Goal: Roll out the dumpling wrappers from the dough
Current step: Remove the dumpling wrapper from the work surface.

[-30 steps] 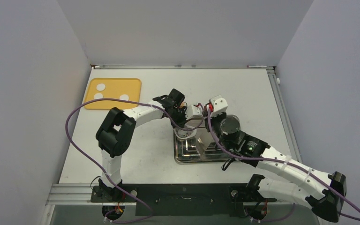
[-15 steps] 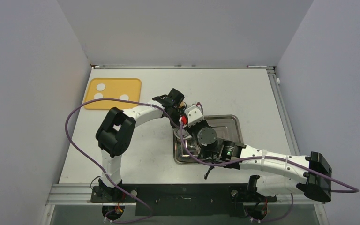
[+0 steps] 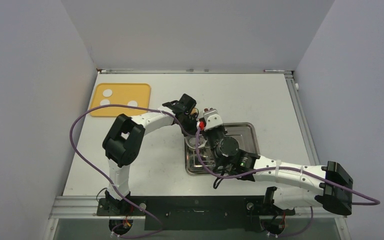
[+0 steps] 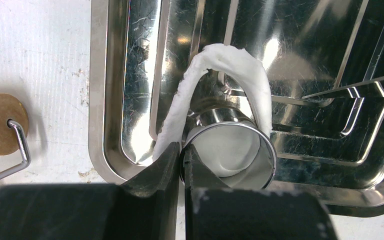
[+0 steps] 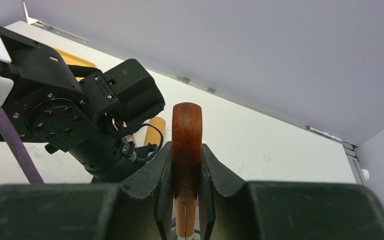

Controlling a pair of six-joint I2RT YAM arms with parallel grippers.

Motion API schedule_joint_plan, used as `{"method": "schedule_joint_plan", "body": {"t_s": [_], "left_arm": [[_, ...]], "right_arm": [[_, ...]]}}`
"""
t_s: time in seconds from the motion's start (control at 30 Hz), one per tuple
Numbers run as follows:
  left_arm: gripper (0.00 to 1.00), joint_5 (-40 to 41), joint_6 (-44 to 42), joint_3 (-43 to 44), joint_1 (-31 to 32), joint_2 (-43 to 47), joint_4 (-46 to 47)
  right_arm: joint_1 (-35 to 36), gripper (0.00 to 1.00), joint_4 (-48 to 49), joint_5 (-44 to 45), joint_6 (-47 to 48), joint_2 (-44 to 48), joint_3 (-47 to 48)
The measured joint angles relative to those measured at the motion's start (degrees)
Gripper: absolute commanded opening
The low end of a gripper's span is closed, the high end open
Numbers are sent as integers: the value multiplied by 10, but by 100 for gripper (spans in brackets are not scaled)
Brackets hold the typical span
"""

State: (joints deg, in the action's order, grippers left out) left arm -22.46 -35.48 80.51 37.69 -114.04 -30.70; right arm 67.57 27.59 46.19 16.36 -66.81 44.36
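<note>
Dumpling wrapper (image 4: 230,155): a flat white sheet inside the metal ring (image 4: 230,125), in the far-left corner of the steel tray (image 4: 125,75). A ragged strip of dough (image 4: 220,52) loops round the far side of the ring, with both ends running down toward its rim. Left claw (image 4: 182,152) is clenched on the ring's left rim, fingers (image 4: 162,167) almost together with only the thin wall between them, one finger outside the ring against the strip's end. On the table (image 4: 35,50) just beyond the tray's far edge is the wooden roller (image 4: 0,125), end-on, with its wire frame (image 4: 22,145) hooked into its centre. Right claw (image 5: 186,150) is clamped on an upright red-brown wooden handle (image 5: 187,127), pads pressed to both sides. The handle's lower end is hidden, so what it joins is unclear. From above, both claws crowd the tray's far-left corner, the right one next to the left wrist (image 5: 80,110). Three round dough wrappers (image 3: 108,92) sit apart on the yellow board (image 3: 142,89) at the table's far-left corner, well away from the tray.
</note>
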Motion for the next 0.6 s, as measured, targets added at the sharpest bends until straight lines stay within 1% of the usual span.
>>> {"method": "schedule_joint_plan", "body": {"t_s": [0.1,0.33,0.6], "left_arm": [[0,0,2,0,0,0,0],[0,-1,4,0,0,0,0],[0,-1,5,0,0,0,0]], "right_arm": [[-8,8,40,-2,6,-15,-13],[-29,8,95,-19,10,-60,-15],[-47,8,149,-36,7,-70,-28]]}}
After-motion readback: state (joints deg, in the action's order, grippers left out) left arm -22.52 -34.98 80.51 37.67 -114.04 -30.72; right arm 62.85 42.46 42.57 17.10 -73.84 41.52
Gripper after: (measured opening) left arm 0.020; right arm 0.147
